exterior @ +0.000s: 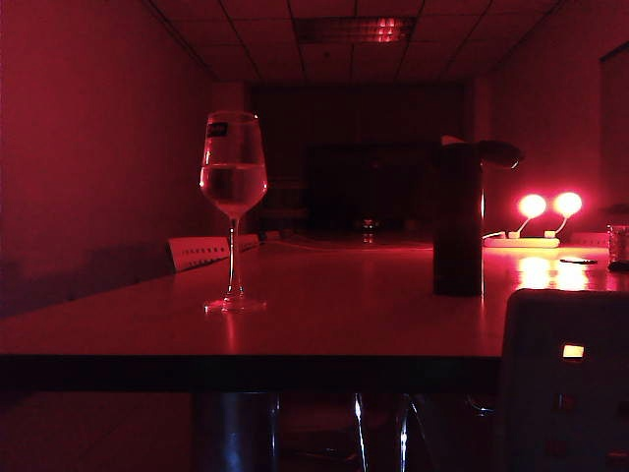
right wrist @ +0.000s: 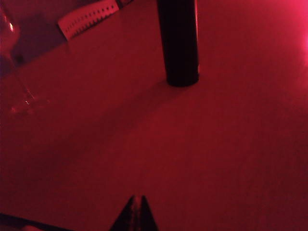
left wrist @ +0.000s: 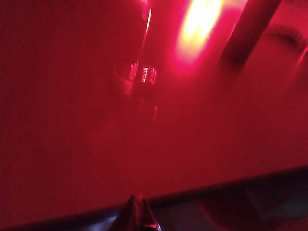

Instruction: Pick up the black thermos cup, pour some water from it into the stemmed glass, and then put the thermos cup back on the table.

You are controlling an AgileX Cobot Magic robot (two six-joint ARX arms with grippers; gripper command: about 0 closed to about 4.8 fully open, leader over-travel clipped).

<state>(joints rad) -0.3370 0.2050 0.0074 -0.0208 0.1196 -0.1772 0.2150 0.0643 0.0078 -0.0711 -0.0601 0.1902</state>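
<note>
The black thermos cup (exterior: 459, 218) stands upright on the table (exterior: 344, 315), right of the middle, its wide lid jutting sideways. Left of it stands the stemmed glass (exterior: 234, 202), with liquid in its bowl. No arm shows in the exterior view. In the right wrist view the thermos cup (right wrist: 178, 41) is well ahead of my right gripper (right wrist: 136, 198), which is shut and empty; the glass's foot (right wrist: 21, 103) lies off to one side. My left gripper (left wrist: 136, 199) is shut and empty at the table's front edge, with the blurred glass foot (left wrist: 137, 77) and the thermos cup (left wrist: 248, 31) far ahead.
Two glowing lamps (exterior: 548, 206) on a power strip sit at the back right. A small clear tumbler (exterior: 618, 246) stands at the far right. A perforated flat object (exterior: 211, 251) lies behind the glass. A dark chair back stands in front at the right.
</note>
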